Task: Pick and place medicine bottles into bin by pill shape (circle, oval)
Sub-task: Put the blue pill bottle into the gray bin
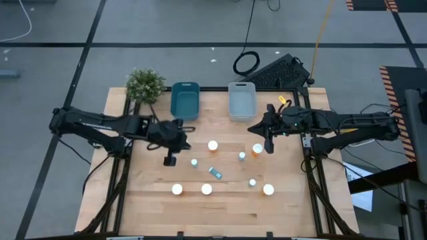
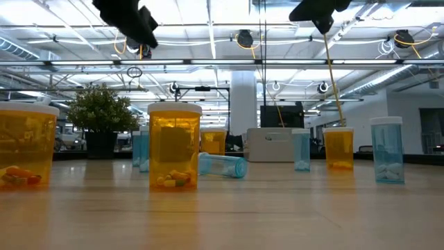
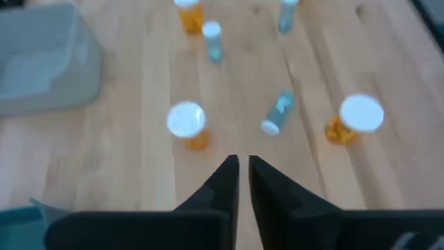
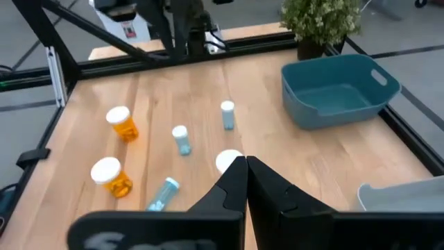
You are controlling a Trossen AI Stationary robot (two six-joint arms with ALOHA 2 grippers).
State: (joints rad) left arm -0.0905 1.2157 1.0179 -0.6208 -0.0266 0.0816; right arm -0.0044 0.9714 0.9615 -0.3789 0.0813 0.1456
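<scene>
Both end effectors hover empty over the table [image 1: 133,200]: left end effector [image 1: 169,160] slightly open and right end effector [image 1: 269,148] closed, bottles [image 1: 212,146] scattered between.

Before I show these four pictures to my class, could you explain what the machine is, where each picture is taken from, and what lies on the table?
It is a robot with two dark arms at a wooden table. One picture looks straight down, one level across the tabletop, and two from the wrists. The left gripper is slightly open and the right gripper is shut; both hold nothing. Amber bottles and smaller blue bottles stand scattered; one blue bottle lies on its side. At the far edge sit a teal bin, a grey bin and a potted plant.
</scene>
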